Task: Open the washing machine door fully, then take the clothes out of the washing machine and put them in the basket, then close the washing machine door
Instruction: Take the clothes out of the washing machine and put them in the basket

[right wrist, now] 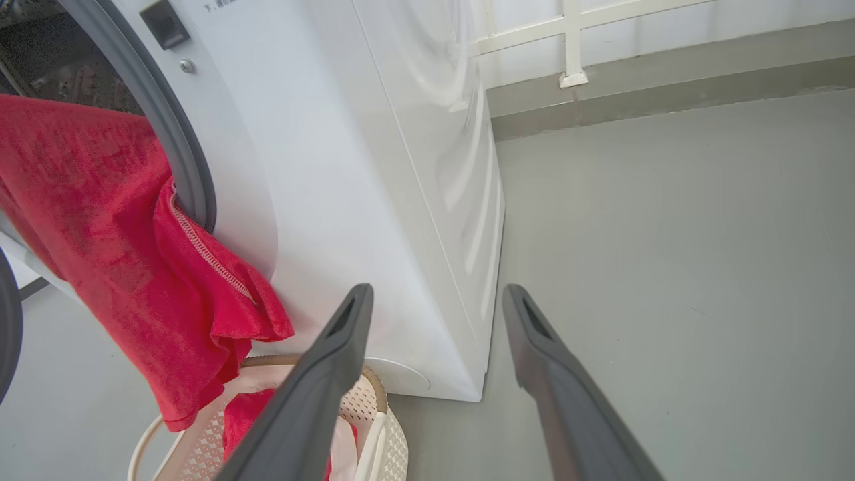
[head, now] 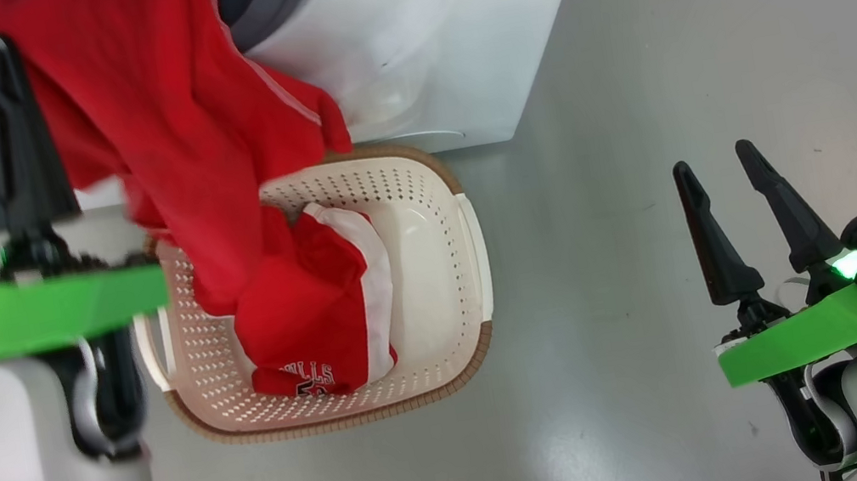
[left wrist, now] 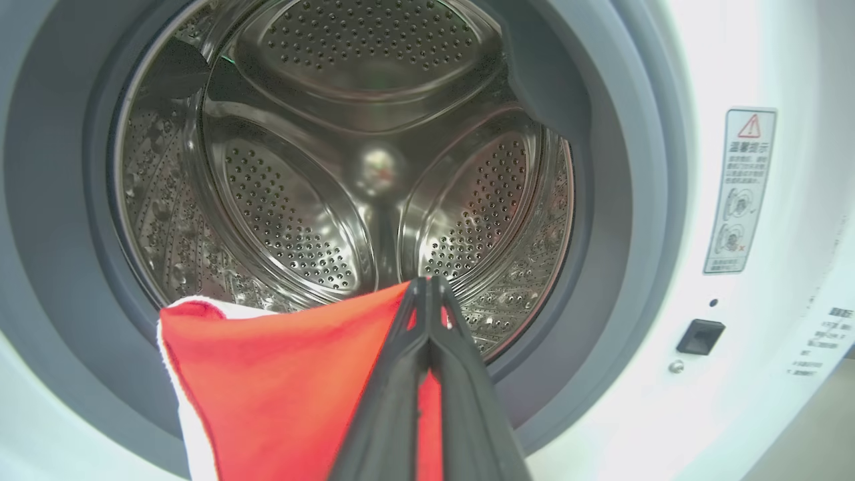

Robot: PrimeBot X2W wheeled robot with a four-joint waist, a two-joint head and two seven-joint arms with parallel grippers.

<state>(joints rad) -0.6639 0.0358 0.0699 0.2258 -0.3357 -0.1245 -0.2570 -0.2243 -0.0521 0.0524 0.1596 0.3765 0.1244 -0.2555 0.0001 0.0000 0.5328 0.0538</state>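
Got my left gripper (head: 0, 43) clamped on the clothes (head: 157, 103) draping from 11 o'clock into the basket (head: 431, 257) dead centre, washer (head: 402, 21) behind at 12, while my right gripper (head: 712, 159) sits jaws-apart over floor (head: 703, 16) at 4.

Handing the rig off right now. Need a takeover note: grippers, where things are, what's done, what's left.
Left gripper: shut on a bright red fabric garment, held up in front of the big white front-loading washing machine. The cloth hangs down over the small cream perforated plastic basket.
Right gripper: open, empty, above the grey floor.
Done: the drum mouth is uncovered, a red-and-white garment with a printed logo lies in the basket, and the visible part of the steel drum holds no clothes.
Left: drop the held garment into the basket, then close the door.
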